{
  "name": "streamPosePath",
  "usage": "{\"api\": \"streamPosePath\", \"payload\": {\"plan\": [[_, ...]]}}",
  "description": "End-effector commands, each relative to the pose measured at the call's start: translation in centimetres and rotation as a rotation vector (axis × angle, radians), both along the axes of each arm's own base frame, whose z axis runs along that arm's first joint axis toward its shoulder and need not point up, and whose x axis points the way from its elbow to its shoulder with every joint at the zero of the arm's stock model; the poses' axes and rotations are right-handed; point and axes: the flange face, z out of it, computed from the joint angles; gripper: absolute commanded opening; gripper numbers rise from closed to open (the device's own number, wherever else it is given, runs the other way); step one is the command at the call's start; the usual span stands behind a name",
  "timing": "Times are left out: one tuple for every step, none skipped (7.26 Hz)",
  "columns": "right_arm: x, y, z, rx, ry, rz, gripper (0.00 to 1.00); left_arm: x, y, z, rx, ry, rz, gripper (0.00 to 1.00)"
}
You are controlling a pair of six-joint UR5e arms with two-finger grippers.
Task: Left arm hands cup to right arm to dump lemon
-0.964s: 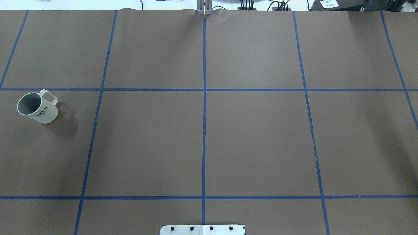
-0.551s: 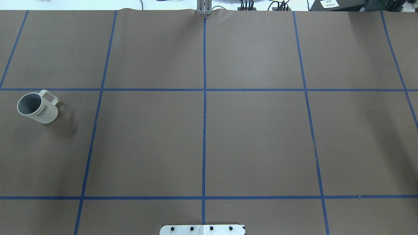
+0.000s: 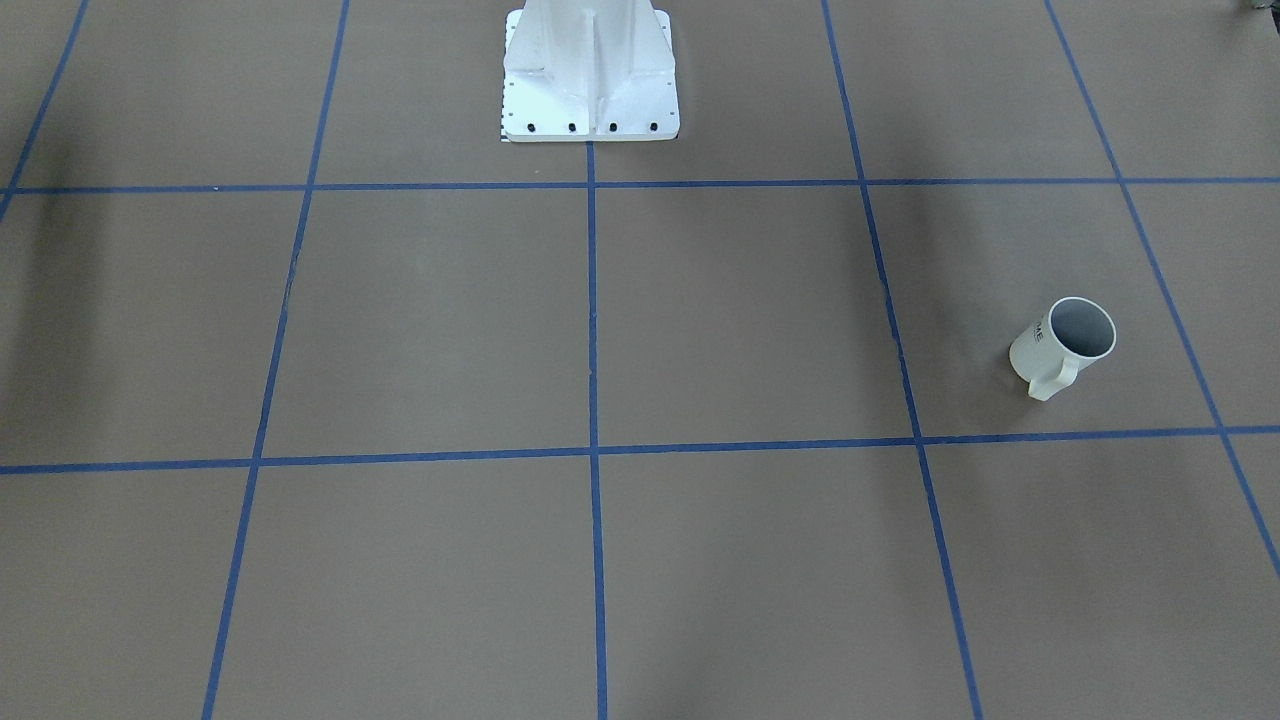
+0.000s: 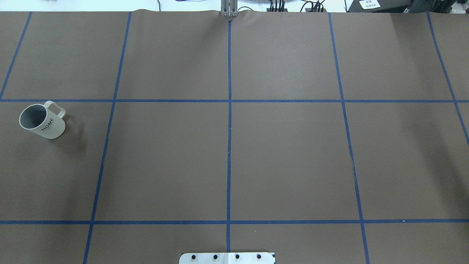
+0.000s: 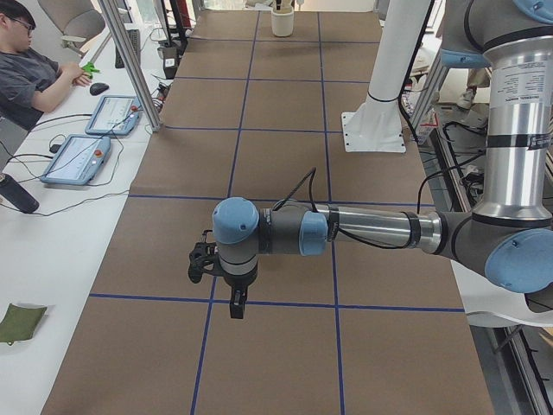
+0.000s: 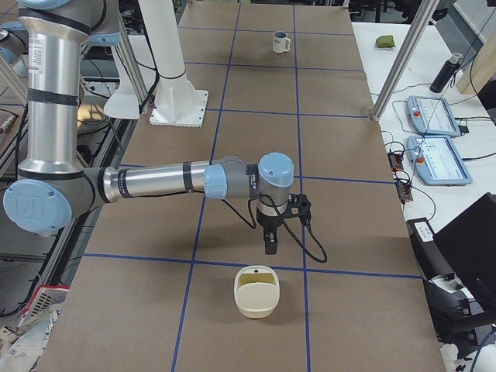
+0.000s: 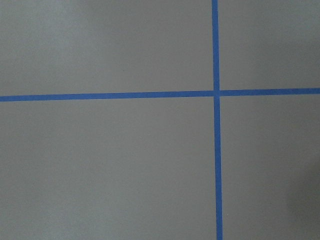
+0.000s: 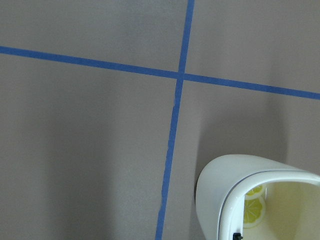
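Nothing has shifted in the overhead view since a second ago. The cup (image 4: pixel 42 120) stands upright on the same spot of the table (image 4: pixel 285 157), in the square at that view's left edge. It is just on the robot's side of a blue tape line (image 4: pixel 172 101), with its handle turned toward the operators' side. No pincer is on it.

Well apart from the cup, toward the table's other end, a white container (image 6: pixel 256 292) sits just past a tape line. The right wrist view shows two yellow lemon-slice shapes (image 8: pixel 252 209) inside it. Between cup and container lies brown cover crossed by tape. A white pedestal (image 3: pixel 590 80) stands at the robot's edge of the table, aside from that stretch.

The right arm reaches out level, and its pincer (image 6: pixel 270 246) points down near the container. The left arm's pincer (image 5: pixel 235 306) hangs the same way, and its wrist camera looks down on a tape crossing (image 7: pixel 216 92). Each pincer shows only in a side view, so I cannot tell whether either is released or clenched.

Along the operators' edge runs a white side table (image 6: pixel 387 85). It carries two control tablets (image 6: pixel 434 116), one black bottle (image 6: pixel 448 74) and one green cloth (image 6: pixel 385 41). One person (image 5: pixel 30 73) sits there.

That makes one cup, one container and two arms.
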Motion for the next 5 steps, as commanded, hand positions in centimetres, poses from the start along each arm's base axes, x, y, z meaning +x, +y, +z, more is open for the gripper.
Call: {"api": "streamPosePath", "payload": {"plan": [[-0.2, -0.1, -0.6, 0.006, -0.022, 0.000, 1.00, 0.2, -0.3, -0.5, 0.041, -0.001, 0.006, 1.00], [-0.3, -0.1, -0.7, 0.000, -0.037, 0.004, 1.00, 0.2, -0.7, -0.6, 0.083, -0.010, 0.001, 1.00], [-0.3, -0.1, -0.6, -0.017, -0.040, 0.022, 1.00, 0.2, -0.9, -0.9, 0.121, -0.010, 0.002, 1.00], [-0.3, -0.1, -0.2, -0.050, -0.036, 0.053, 1.00, 0.2, -0.8, -0.8, 0.127, -0.006, 0.002, 1.00], [-0.3, -0.2, -1.1, -0.042, -0.040, 0.069, 1.00, 0.3, 0.4, 0.1, 0.108, -0.005, 0.004, 1.00]]}}
